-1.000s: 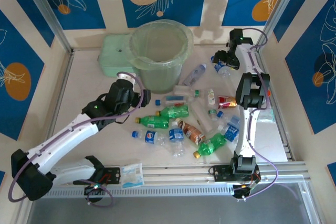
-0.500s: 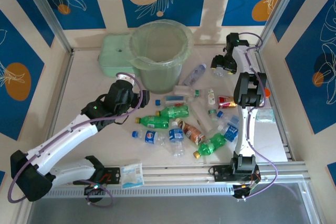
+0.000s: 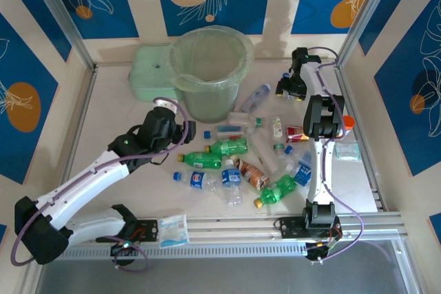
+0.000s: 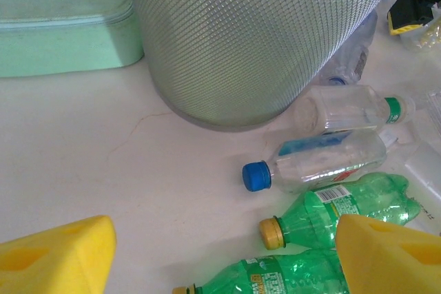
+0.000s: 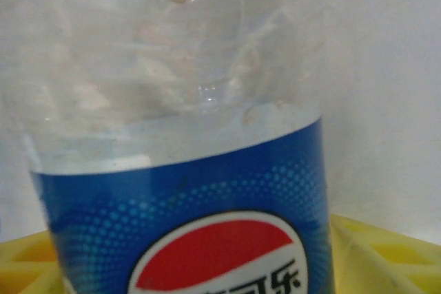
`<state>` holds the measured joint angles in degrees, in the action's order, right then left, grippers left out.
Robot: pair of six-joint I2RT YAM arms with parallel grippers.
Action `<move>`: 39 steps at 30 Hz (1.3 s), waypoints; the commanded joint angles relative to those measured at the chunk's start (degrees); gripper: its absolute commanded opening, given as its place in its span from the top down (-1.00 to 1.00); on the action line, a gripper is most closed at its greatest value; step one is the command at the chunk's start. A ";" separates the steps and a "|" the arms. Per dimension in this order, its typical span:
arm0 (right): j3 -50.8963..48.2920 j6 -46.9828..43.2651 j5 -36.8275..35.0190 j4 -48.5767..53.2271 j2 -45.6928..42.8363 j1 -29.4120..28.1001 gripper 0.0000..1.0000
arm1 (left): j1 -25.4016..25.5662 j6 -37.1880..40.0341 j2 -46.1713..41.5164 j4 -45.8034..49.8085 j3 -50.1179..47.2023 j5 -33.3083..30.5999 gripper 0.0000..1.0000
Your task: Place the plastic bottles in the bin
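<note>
mid-pickup at the upper right of the overhead frame, the right gripper (image 3: 289, 89) straddles a clear pepsi bottle (image 5: 186, 170), clamped or not one cannot tell, a firm squeeze and lift toward the bin (image 3: 207, 101) at top centre likely next, while the left gripper (image 4: 224, 253) hangs released over green bottles (image 4: 344, 208).

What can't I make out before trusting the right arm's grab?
Right wrist: Pepsi-labelled bottle, cap and base cut off by edges; it covers most of the yellow pads, so grip unclear.
Top: right gripper too small to read.
Left wrist: lowest green bottle cut off by bottom edge.
</note>
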<state>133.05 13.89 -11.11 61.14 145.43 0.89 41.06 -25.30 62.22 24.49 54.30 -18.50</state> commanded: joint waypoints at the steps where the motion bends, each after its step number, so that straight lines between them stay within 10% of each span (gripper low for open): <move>1: -0.07 0.22 -0.31 0.85 -2.05 -0.43 -0.39 | 0.31 -0.89 -0.08 -0.50 -0.60 -0.27 -0.66; 22: -11.69 5.73 -1.51 -2.65 -38.87 -10.31 -0.21 | 0.25 -2.45 -0.01 -3.92 -2.71 -0.74 -0.67; 39: 13.14 4.26 -1.72 0.38 -29.43 -30.49 -0.21 | 0.24 -3.88 0.06 -5.31 -3.24 -1.28 -0.65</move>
<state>144.18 18.02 -13.47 60.05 112.71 -29.69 41.06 -28.27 62.83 20.08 51.46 -18.61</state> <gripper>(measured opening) 0.619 0.827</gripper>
